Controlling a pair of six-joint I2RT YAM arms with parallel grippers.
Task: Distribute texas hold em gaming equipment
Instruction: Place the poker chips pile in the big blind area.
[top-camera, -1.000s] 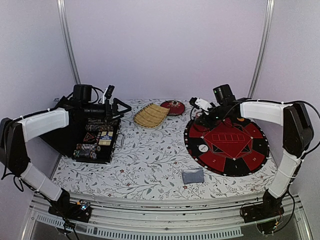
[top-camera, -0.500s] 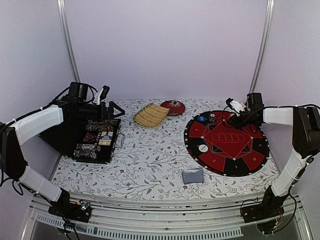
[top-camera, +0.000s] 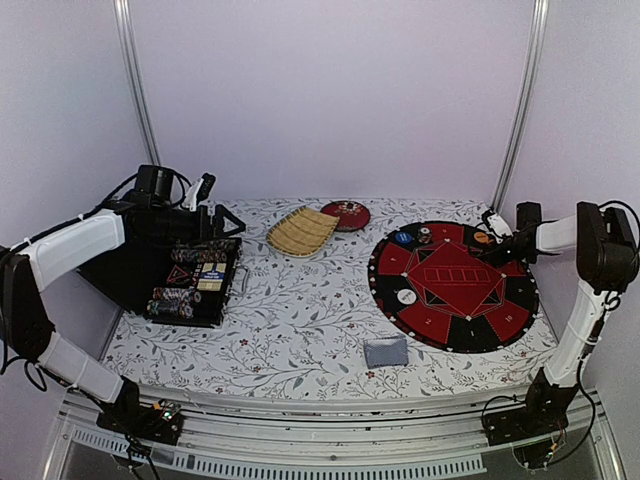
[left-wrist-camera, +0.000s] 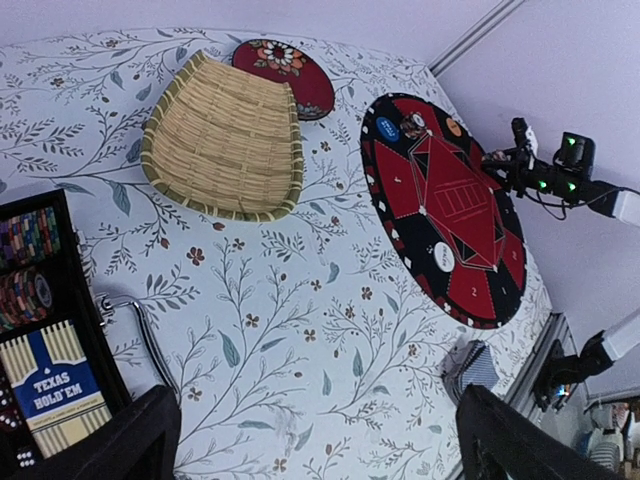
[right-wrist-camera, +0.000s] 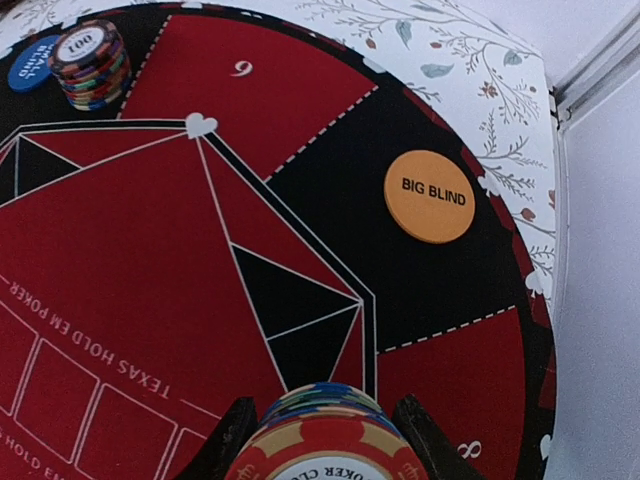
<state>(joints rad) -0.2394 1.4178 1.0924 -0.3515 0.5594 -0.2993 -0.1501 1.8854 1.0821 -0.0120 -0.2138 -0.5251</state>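
Swung my right gripper (top-camera: 497, 232), chip stack (right-wrist-camera: 322, 455) clamped, from mat (top-camera: 455, 300) far-left rim across to far-right rim. Pulled my left gripper (top-camera: 225, 219) back slightly.

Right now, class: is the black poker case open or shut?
Open: the black case shows chip rows and a Texas Hold'em card box inside.

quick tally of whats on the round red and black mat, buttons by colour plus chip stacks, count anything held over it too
blue button: 1
orange button: 1
white button: 1
free chip stack standing on the mat: 1
held chip stack in the right claw: 1
total: 5
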